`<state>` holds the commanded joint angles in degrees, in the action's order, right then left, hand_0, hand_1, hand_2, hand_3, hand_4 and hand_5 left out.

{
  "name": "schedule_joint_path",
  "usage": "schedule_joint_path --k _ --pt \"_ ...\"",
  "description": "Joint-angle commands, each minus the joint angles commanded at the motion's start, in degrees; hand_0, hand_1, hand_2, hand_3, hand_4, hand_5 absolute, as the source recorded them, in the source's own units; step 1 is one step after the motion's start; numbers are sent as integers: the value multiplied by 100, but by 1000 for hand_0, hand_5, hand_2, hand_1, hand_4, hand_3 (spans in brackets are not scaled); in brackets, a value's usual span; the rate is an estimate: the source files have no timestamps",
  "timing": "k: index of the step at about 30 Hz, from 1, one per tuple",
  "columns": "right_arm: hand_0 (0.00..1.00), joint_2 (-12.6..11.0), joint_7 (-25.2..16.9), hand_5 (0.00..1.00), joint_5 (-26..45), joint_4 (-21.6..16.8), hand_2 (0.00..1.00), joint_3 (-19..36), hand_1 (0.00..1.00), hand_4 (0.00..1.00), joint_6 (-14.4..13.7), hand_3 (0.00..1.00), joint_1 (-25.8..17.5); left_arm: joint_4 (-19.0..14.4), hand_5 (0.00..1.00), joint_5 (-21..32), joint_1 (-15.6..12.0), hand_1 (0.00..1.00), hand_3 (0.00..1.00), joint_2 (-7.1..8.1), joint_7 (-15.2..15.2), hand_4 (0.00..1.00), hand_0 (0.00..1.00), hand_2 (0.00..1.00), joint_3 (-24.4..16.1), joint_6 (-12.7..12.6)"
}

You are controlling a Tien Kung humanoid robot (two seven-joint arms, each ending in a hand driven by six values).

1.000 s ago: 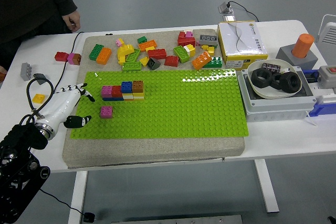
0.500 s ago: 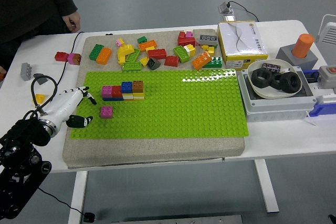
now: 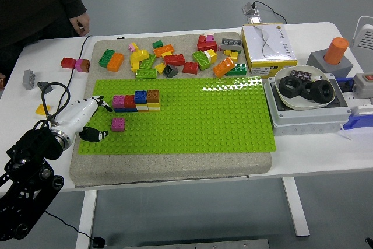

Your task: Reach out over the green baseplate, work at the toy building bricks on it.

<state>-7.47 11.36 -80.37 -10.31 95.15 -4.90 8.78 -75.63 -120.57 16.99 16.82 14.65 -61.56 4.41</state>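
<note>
The left hand [image 3: 87,118] reaches in from eight o'clock and hovers over the left edge of the green baseplate [image 3: 198,115]. Its fingers [image 3: 102,105] are loosely spread, the thumb set apart below the others, and they hold nothing. The black fingertips lie just beside a small pink brick [image 3: 118,123], which stands alone on the plate at three o'clock from the hand; no contact with it shows. At one o'clock from the hand sits a joined row of bricks [image 3: 137,101], pink, red, blue and brown over yellow and white, pressed onto the plate.

The baseplate lies on a grey foam mat [image 3: 163,164] in the middle of the white desk [image 3: 303,150]. Loose bricks [image 3: 175,56] are scattered on the mat at twelve o'clock from the plate. A person's hand [image 3: 83,24] hangs at the desk's far edge, touching nothing.
</note>
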Motion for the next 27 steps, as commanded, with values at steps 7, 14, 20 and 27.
schedule_joint_path --k 7,14,20,27 --pt "581 -5 -13 753 12 0 622 -5 556 634 -13 646 2 44 2 16 50 995 647 -53 51 760 998 998 31 97" --pt "580 -16 -14 753 10 0 622 -6 556 634 -15 648 4 -28 2 170 97 995 637 -50 119 745 998 998 52 277" --pt "580 -21 -13 751 -4 0 622 3 556 634 -11 648 6 -44 2 329 132 995 635 -84 179 738 998 998 55 401" --pt "580 -25 -20 752 -18 0 622 17 556 633 6 647 12 36 2 586 184 994 634 -107 220 738 998 998 48 490"
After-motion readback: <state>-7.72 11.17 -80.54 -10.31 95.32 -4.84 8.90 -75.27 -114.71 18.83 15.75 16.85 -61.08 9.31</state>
